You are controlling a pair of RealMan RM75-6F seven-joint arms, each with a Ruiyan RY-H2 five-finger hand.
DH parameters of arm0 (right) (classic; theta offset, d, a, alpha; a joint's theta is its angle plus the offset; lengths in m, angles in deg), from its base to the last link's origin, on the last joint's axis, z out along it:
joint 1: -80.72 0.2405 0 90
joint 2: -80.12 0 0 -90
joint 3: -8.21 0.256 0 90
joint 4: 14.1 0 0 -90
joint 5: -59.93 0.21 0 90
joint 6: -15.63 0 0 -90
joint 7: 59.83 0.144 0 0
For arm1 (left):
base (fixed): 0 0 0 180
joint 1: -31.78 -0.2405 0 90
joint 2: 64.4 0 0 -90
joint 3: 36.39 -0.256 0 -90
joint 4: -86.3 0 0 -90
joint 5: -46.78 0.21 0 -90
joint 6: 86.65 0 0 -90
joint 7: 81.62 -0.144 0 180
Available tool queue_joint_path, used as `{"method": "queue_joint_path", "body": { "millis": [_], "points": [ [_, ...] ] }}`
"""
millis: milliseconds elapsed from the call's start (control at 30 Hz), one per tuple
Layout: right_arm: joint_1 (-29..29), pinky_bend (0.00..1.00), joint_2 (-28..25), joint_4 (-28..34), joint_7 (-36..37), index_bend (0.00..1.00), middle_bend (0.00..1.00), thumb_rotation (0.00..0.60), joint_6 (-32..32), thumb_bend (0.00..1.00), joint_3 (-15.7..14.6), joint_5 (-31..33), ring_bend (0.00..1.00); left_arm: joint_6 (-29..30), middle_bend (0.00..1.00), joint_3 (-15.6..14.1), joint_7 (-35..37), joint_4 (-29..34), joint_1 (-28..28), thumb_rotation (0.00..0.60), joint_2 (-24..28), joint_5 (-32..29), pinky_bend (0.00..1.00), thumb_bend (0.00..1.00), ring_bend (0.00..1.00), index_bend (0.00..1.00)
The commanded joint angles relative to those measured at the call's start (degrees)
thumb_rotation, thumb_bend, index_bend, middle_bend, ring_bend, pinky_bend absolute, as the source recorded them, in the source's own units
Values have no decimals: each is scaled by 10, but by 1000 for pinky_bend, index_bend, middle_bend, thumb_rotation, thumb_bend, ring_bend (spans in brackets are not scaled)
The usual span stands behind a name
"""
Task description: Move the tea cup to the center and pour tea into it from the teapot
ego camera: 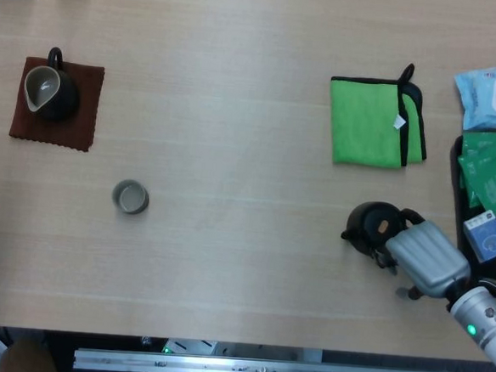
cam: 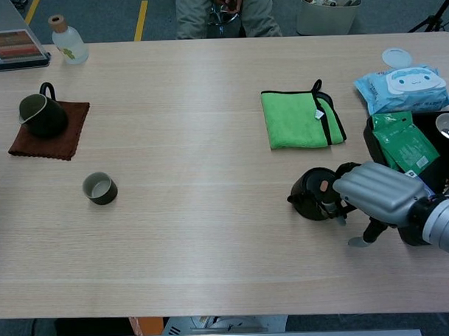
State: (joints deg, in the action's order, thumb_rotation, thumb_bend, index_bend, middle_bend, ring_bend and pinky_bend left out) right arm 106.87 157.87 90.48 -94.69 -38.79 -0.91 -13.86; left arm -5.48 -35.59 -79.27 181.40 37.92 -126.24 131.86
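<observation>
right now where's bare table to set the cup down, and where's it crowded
The widest bare patch is mid-table, bordered by the tea cup on the left and the green cloth and teapot on the right. The near edge below the cup is bare too. The right end is crowded: right hand at the teapot, wipes pack, green packets.
</observation>
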Motion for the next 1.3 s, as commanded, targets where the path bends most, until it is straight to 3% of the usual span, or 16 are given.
{"method": "queue_joint_path", "body": {
  "millis": [33, 400, 700, 1300],
  "points": [
    [2, 179, 2, -1, 1, 672, 654, 600, 1, 0, 3, 5, 597, -1, 260, 0, -1, 0, 1, 600, 0, 0, 70, 131, 207, 293],
    [13, 179, 10, 1, 25, 717, 792, 600, 7, 0, 28, 21, 739, -5, 260, 0, 1, 3, 2, 600, 3, -2, 70, 132, 207, 291],
    [22, 182, 11, 2, 58, 814, 902, 600, 9, 0, 50, 38, 844, -7, 260, 0, 2, 3, 2, 600, 4, -4, 70, 132, 207, 289],
    [35, 219, -1, 8, 129, 891, 980, 600, 25, 0, 74, 77, 928, -12, 260, 0, -1, 6, 6, 600, 5, -3, 70, 131, 206, 289]
  ]
}}
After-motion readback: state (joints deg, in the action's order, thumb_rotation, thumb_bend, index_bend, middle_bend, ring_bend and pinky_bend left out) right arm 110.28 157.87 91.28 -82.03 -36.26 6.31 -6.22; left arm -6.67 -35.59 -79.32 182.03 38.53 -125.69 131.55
